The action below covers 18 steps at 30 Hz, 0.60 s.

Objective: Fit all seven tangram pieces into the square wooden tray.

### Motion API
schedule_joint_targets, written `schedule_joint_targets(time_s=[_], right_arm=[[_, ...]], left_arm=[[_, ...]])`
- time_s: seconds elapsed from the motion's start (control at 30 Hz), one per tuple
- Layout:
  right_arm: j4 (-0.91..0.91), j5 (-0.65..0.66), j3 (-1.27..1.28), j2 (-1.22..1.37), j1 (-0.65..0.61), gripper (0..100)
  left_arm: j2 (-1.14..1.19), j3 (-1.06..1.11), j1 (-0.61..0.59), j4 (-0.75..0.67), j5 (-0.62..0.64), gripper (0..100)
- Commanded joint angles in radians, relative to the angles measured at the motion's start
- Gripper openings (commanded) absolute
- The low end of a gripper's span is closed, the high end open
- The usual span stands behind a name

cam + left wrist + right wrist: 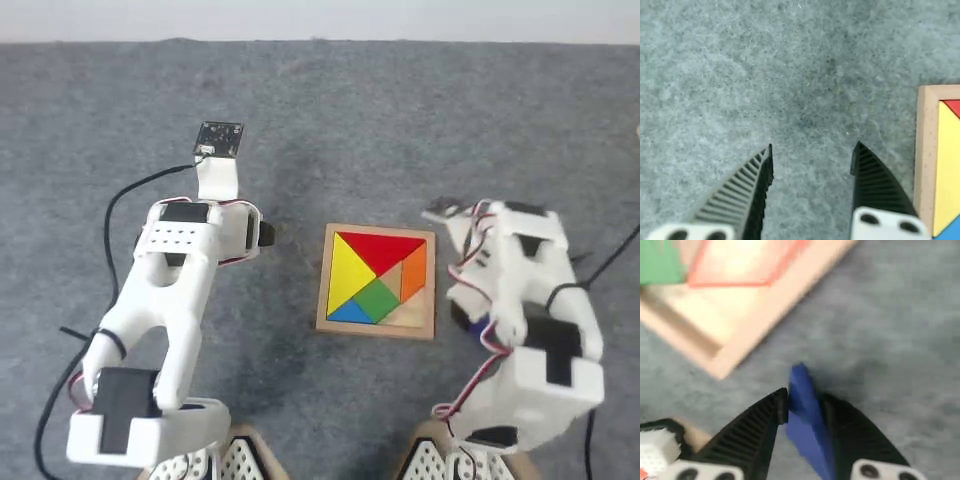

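the right hand (805, 397) pinches the blue piece (807, 432) just off the tray (765, 315), at its 4 o'clock; the left hand (813, 147) hangs spread at 9 o'clock. tilted so, the piece may catch the rim and twist loose

From the left wrist, the square wooden tray (926, 150) is cut off by the picture's edge, leaving a strip of frame and a sliver of the yellow piece (947, 170). From the right wrist, the tray is blurred and cropped. The dark blue piece (807, 430) pinched in the right gripper (805, 397) runs past the edge, so its shape cannot be told. From above, the right arm (525, 300) covers most of it.
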Motion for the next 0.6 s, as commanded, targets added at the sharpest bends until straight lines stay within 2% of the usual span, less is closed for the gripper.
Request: schedule_joint_targets(time_s=[0.0,0.1,0.4,0.57], right_arm=[[0.025,0.012,-0.181,0.01,0.073,19.9],[0.104,0.009,-0.224,-0.007,0.065,19.9],[0.15,-0.038,-0.284,-0.165,0.09,19.9],[0.119,-0.195,-0.095,-0.298,0.113,19.9]], left_arm=[[-0.048,-0.002,-0.009,-0.02,-0.005,24],[-0.048,-0.002,-0.009,-0.02,-0.005,24],[-0.048,-0.002,-0.009,-0.02,-0.005,24],[-0.048,-0.001,-0.006,-0.021,-0.005,24]])
